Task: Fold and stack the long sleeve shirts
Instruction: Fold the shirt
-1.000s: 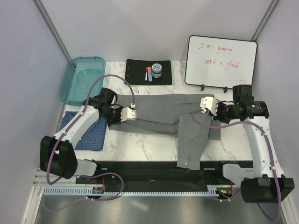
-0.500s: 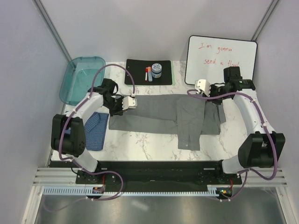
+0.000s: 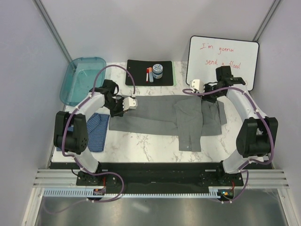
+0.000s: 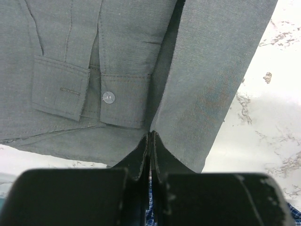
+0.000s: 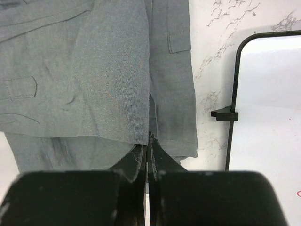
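The grey shirt [image 3: 160, 110] lies flat across the counter [image 3: 141, 141], its right part folded forward. The blue shirt [image 3: 98, 132] lies folded just beside its left end.

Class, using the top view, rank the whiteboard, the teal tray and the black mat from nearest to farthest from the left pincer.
From the left pincer, shut on the grey shirt:
1. Black mat, just behind it, slightly to the right.
2. Teal tray, at the back-left corner.
3. Whiteboard, far right at the back.

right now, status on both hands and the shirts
left hand shut on grey shirt, right hand likewise. blue shirt at table's left. whiteboard close beside right hand.
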Motion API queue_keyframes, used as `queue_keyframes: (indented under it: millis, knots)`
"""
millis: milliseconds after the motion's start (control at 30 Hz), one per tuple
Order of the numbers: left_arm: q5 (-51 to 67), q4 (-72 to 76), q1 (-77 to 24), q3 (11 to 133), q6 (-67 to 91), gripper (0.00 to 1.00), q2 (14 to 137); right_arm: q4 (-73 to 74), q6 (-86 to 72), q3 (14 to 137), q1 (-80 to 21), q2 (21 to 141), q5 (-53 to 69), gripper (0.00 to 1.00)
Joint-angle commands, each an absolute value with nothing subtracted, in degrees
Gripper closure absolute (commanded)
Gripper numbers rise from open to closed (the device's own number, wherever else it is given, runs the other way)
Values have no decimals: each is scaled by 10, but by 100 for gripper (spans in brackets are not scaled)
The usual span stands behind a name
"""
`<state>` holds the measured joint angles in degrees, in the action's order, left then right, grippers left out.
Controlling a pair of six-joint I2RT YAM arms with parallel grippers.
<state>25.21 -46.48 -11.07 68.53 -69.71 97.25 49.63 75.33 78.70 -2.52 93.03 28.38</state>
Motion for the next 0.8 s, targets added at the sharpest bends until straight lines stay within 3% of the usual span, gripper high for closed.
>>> queue_keyframes:
  millis: [0,467,567,600,733,767]
  knots:
    - [258,-452,-102,710,-712,98,971,472,757,815,-26,943,280,100]
    - [242,-435,-92,734,-693,98,1021,471,752,805,-19,954,275,100]
    - [233,-417,-91,738,-665,82,1040,446,741,789,-20,962,273,100]
    - [235,-413,-90,747,-641,72,1041,438,735,785,-20,966,272,100]
    - [307,-409,-76,779,-578,53,1004,399,665,789,-24,1001,251,98]
    - [329,-409,-77,777,-571,41,989,389,656,794,-23,1006,250,98]
